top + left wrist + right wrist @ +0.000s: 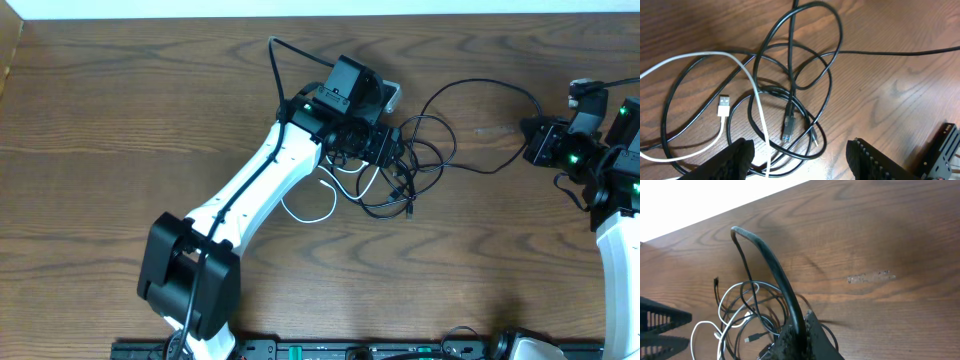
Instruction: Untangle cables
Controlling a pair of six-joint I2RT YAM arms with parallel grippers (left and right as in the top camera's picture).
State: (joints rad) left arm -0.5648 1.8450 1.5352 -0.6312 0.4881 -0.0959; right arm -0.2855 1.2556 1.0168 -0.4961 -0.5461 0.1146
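1. A tangle of cables [410,165] lay on the wood surface [120,120], just left of a pale scuff [497,131] as seen from overhead.
2. The left end effector [380,150] hung over the side of the tangle farthest from the scuff. Its fingers [735,160] were apart and gripped nothing.
3. Its wrist camera showed black loops and a white cable [747,75] lying flat on the wood between and beyond those fingers.
4. The right end effector [535,140] sat on the opposite side of the scuff from the tangle, close beside the mark. Its jaws were together, clamped on a black cable [772,265].
5. That cable arched up out of the grip, clear of the wood, and ran back past the scuff into the heap.
6. The white cable's USB plug [724,106] lay inside the loops, with a black plug [788,125] near it. Both were on the tangle's side of the scuff.
7. From overhead, a curl of the white cable trailed out of the heap on the side away from the scuff, beside the left arm.
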